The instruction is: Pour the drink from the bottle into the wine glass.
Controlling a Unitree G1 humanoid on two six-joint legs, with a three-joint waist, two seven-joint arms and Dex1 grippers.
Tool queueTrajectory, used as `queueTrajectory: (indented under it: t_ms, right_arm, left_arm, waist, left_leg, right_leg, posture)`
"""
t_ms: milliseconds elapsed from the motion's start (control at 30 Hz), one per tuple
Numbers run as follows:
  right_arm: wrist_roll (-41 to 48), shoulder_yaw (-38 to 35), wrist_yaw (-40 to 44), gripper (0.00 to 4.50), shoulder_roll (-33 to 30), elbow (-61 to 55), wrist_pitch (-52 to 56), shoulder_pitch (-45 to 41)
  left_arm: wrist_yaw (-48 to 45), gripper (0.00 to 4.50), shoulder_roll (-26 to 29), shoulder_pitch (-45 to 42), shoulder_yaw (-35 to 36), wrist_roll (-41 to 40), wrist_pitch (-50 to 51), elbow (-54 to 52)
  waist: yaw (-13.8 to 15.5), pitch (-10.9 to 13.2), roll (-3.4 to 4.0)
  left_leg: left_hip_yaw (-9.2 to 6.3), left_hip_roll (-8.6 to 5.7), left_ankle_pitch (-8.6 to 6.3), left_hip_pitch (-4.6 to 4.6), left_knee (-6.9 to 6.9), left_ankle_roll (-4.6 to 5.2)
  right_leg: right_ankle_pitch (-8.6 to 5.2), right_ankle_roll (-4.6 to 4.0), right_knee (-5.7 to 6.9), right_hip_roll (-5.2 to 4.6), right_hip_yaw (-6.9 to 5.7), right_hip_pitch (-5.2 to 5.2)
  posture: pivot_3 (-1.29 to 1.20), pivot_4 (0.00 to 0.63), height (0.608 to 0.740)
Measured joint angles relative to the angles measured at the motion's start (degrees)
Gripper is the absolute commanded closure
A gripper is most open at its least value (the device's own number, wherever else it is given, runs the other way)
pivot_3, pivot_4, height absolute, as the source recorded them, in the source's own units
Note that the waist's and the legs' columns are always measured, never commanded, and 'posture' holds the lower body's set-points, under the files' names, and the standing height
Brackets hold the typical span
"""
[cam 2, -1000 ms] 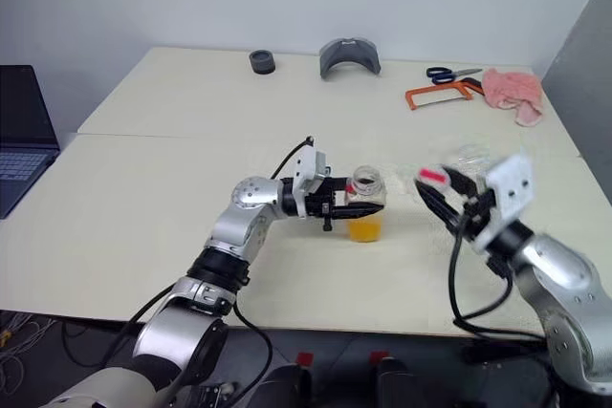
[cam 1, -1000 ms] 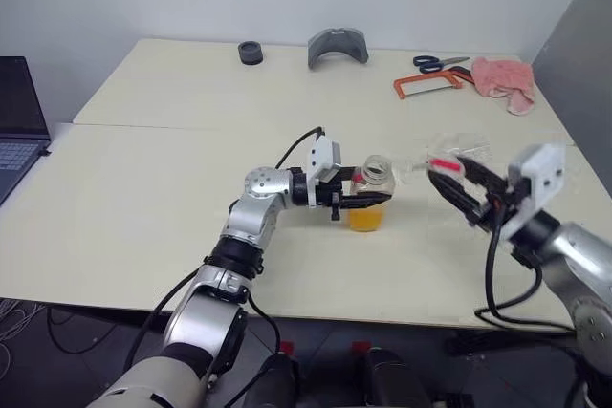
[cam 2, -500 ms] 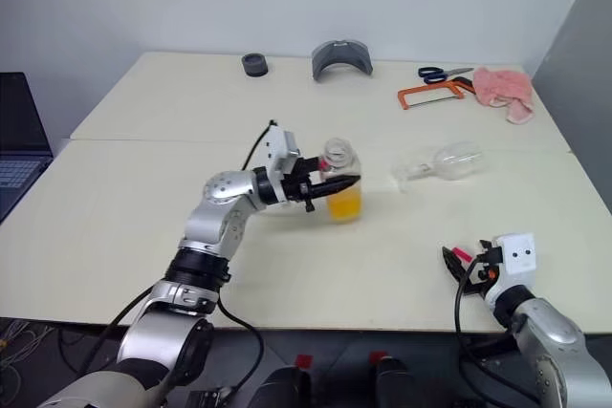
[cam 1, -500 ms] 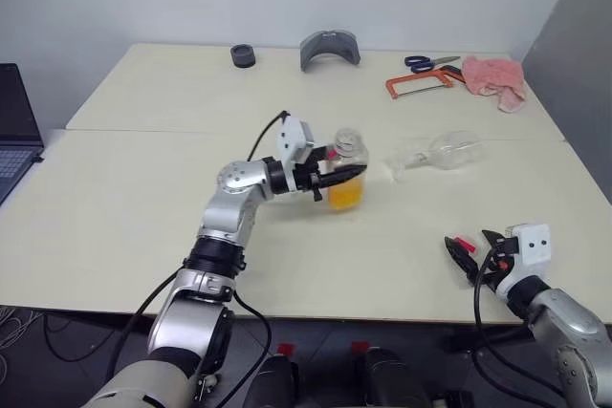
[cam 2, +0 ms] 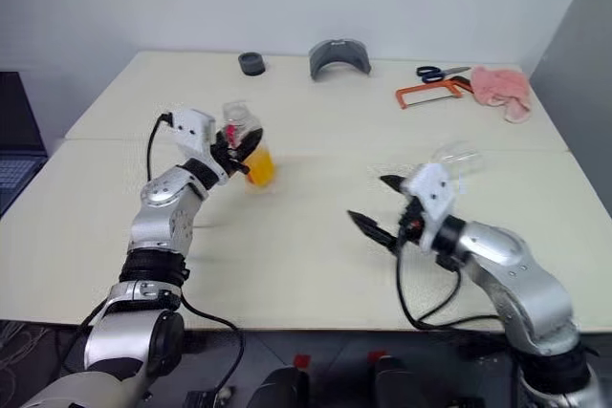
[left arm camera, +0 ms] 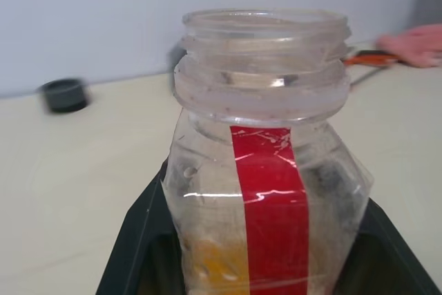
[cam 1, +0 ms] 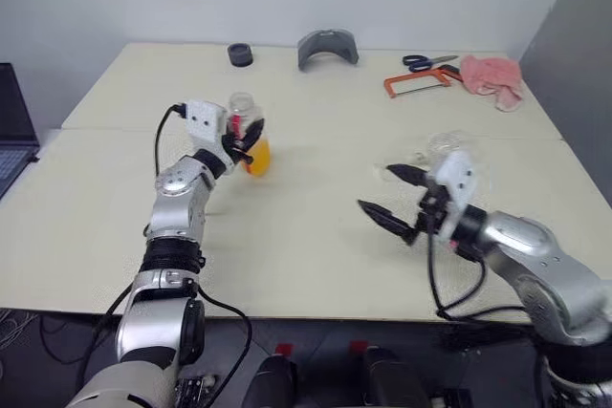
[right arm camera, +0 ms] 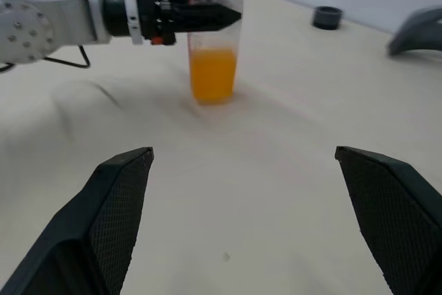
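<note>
Bottle [cam 1: 247, 137] stands upright at about 10 o'clock on the table [cam 1: 316, 236], uncapped, with the orange drink [cam 1: 256, 157] filling its lower part. Left gripper [cam 1: 244, 143] is clenched around the bottle's body, fingers level. At 1 o'clock from the bottle, a dark ring [cam 1: 239, 54] and a grey curved piece [cam 1: 327, 48] sit near the far edge. Right gripper [cam 1: 395, 198] hovers at 4 o'clock, fingers spread wide, grasping nothing. Wine glass [cam 1: 442, 147] lies just behind it, partly hidden.
</note>
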Motion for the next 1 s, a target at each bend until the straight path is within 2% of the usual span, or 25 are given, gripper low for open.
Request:
queueTrajectory:
  t_ms: [167, 400, 667, 800, 1000]
  right_arm:
    - [-5.18, 7.54, -1.61, 0.0, 7.36, 9.34, 0.17, -10.21]
    - [-9.5, 9.76, -1.32, 0.0, 10.54, 15.2, -0.91, -11.91]
    - [-11.52, 9.97, -0.81, 0.0, 11.6, 15.56, -1.21, -11.98]
    - [-11.83, 9.97, -0.81, 0.0, 11.62, 14.97, -1.04, -11.34]
    - [-11.82, 9.92, -0.84, 0.0, 11.09, 12.76, 0.55, -8.95]
  left_arm:
    - [3.51, 2.77, 0.47, -2.22, 1.76, -0.01, -3.17, 5.91]
    - [6.08, 2.77, 0.94, -4.63, 2.12, 0.8, -7.22, 12.08]
    - [9.91, 0.08, 0.91, -4.8, 1.47, 3.1, -8.56, 16.75]
    - [10.0, 0.03, 0.22, -4.0, 1.04, 3.17, -8.81, 15.99]
    - [11.56, 0.03, -0.93, 1.79, 0.64, 3.91, -8.8, 10.17]
  waist:
    - [1.02, -0.04, -0.08]
    - [0.76, -0.05, -0.09]
    - [0.42, -0.06, -0.07]
    - [0.44, -0.07, -0.08]
    - [0.42, -0.07, -0.08]
  left_leg:
    - [-0.12, -0.06, 0.07, -0.09, 0.05, -0.13]
    - [-0.09, -0.1, 0.06, -0.04, 0.01, -0.1]
    - [-0.05, -0.1, 0.0, -0.02, -0.01, 0.0]
    - [-0.06, -0.08, 0.0, -0.03, -0.01, 0.0]
    - [-0.05, -0.05, -0.01, -0.03, -0.03, 0.01]
  right_leg:
    - [0.01, 0.0, -0.04, -0.15, -0.08, -0.01]
    - [0.01, 0.0, 0.0, -0.11, -0.08, -0.04]
    - [0.01, -0.01, 0.06, -0.02, -0.07, -0.11]
    - [0.01, -0.01, 0.06, -0.06, -0.06, -0.12]
    - [0.02, -0.01, 0.07, -0.07, -0.04, -0.15]
  posture:
    - [0.0, 0.15, 0.74]
    - [0.0, 0.15, 0.74]
    - [0.0, 0.15, 0.74]
    - [0.0, 0.15, 0.74]
    - [0.0, 0.15, 0.74]
